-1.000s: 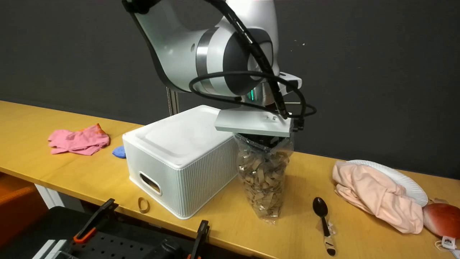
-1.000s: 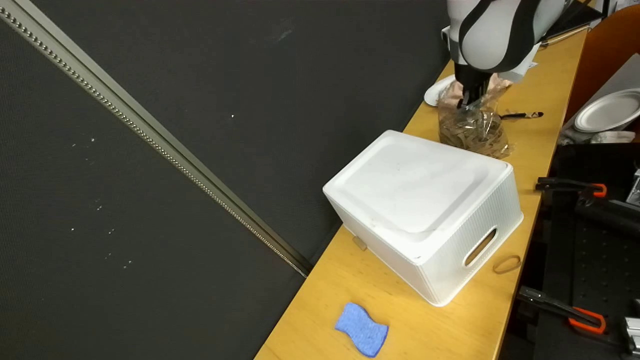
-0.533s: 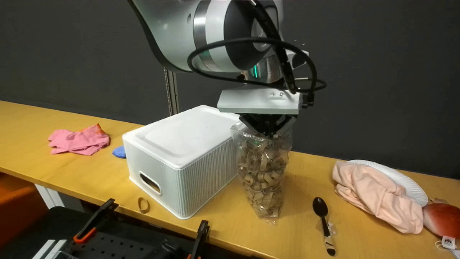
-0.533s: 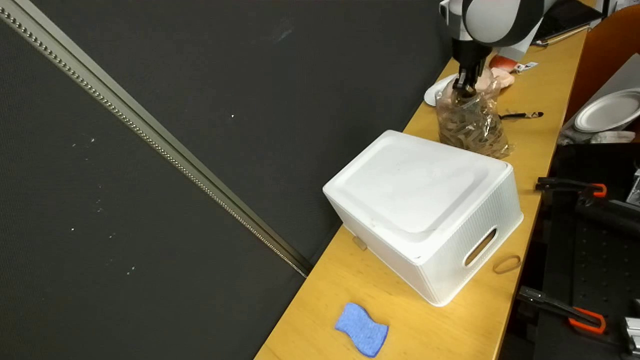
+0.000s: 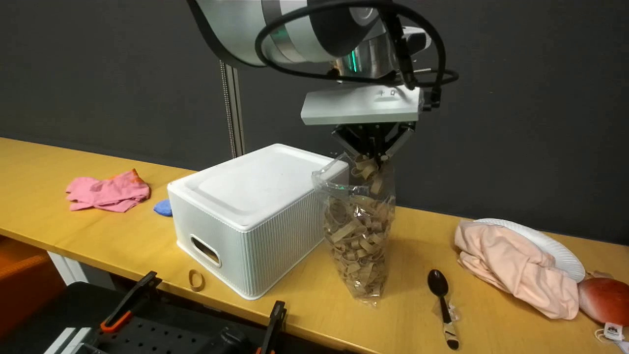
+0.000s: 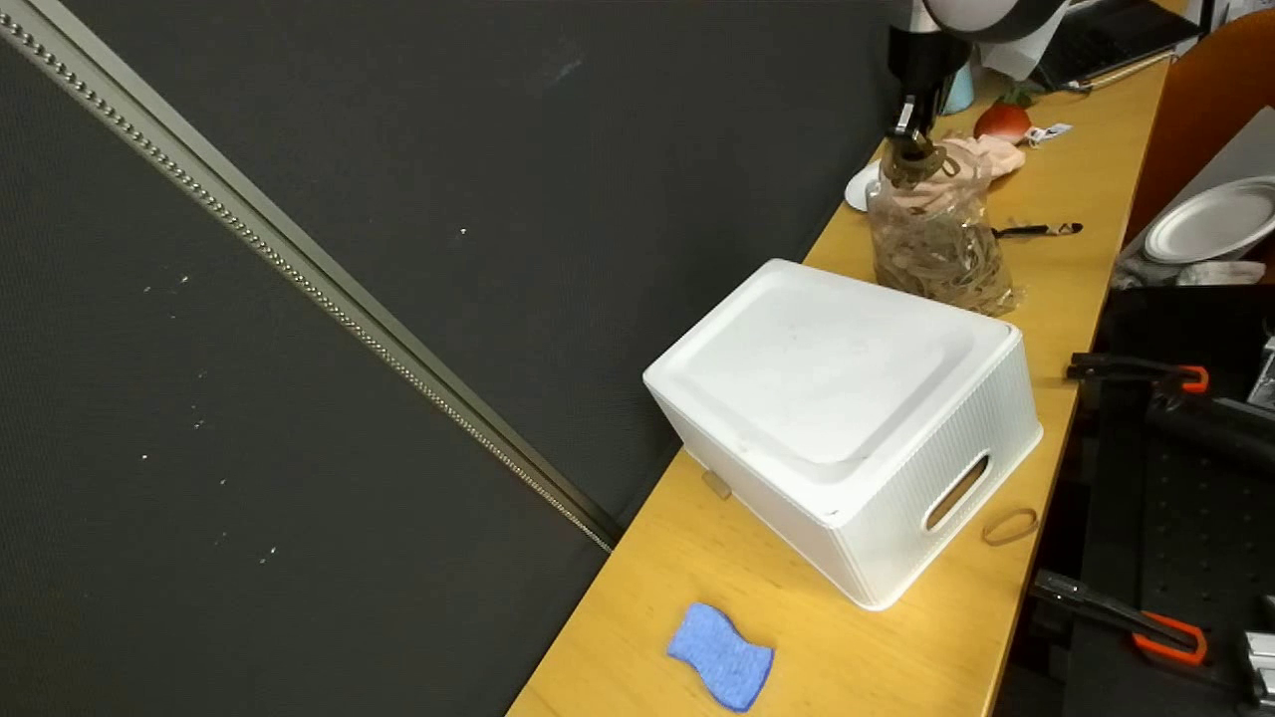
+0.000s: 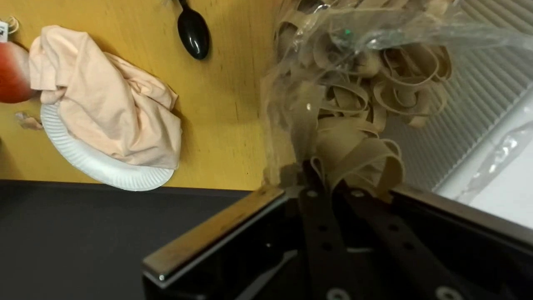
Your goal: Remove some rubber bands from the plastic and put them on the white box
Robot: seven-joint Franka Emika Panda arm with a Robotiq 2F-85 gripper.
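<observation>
The clear plastic bag stands upright on the table, full of tan rubber bands, beside the white box. The box has its flat top facing up and shows in both exterior views. My gripper points down at the bag's mouth and is shut on a small bunch of rubber bands. In the wrist view the bunch sticks out from between the fingertips, with the bag film close around it. The lower ends of the held bands are still inside the bag's upper part.
A loose rubber band lies before the box near the table edge. A black spoon, a peach cloth on a white plate, a blue sponge and a pink cloth lie around. A dark wall stands behind.
My gripper has risen from inside the bag to its mouth, drawing a bunch of rubber bands up with it. The bag and the box stay in place.
</observation>
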